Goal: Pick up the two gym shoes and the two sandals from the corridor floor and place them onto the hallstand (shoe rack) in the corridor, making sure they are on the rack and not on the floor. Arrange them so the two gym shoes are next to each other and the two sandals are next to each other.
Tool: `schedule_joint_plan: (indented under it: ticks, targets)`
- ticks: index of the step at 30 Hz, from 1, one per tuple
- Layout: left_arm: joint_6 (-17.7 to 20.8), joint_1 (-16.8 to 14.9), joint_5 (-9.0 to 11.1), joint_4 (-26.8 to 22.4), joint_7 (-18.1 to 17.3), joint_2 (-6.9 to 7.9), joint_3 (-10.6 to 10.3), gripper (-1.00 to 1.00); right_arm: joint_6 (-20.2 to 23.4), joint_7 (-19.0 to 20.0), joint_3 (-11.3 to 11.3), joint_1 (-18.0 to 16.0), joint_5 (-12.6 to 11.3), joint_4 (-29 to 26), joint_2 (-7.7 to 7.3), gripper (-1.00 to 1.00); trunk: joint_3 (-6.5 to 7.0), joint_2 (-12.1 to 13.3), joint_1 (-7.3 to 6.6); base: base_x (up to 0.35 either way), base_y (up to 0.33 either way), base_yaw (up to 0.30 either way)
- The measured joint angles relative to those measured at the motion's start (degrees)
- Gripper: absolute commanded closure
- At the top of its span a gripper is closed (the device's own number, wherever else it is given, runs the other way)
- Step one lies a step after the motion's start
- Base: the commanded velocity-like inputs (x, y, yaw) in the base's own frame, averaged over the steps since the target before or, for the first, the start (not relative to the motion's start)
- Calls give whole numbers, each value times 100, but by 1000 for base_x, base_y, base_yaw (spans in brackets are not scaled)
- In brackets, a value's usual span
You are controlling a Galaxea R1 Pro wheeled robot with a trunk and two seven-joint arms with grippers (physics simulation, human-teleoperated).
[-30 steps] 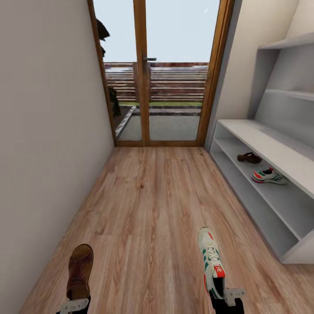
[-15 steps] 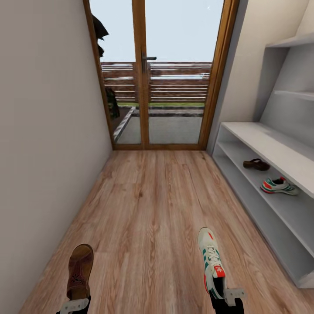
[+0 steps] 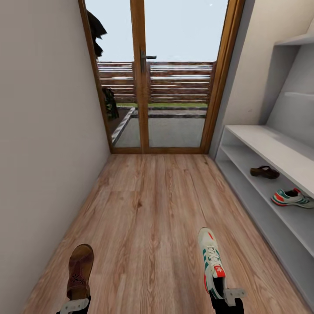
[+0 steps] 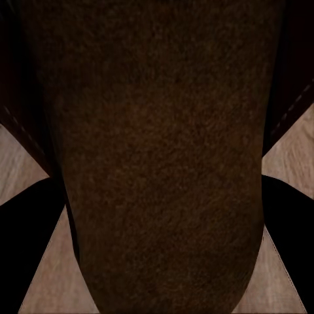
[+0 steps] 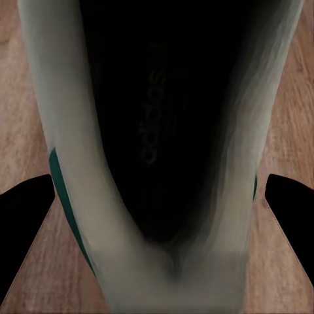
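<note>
A dark-brown sandal [image 3: 80,270] hangs over the corridor floor [image 3: 148,205] at the head view's lower left, with my left gripper [image 3: 74,306] shut on its heel end. The left wrist view looks along this sandal [image 4: 157,150] between two dark fingers [image 4: 26,252]. At the lower right, my right gripper [image 3: 226,295] is shut on the heel of a white gym shoe [image 3: 210,261] with green stripes; the right wrist view looks into this gym shoe [image 5: 157,137]. The pale hallstand [image 3: 261,138] stands along the right wall. Its lower shelf holds the other sandal [image 3: 264,172] and, apart from it, the other gym shoe [image 3: 291,197].
A wood-framed glass double door [image 3: 157,78] closes the corridor's far end. A plain wall [image 3: 43,131] runs along the left. The hallstand's upper floating shelves [image 3: 298,40] rise at the right edge.
The whole head view has shifted: the camera has moved forward, so the door looks nearer and the hallstand sits further right. Both held shoes keep their places in the view.
</note>
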Motion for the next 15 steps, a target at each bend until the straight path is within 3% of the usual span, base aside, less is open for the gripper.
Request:
schedule_joint_plan:
  ticks: [15]
  targets:
    - [0,0,4,0,0,0,0,100,0,-8,0,0,-1,-3,0,100,0,0,0,340,0,0]
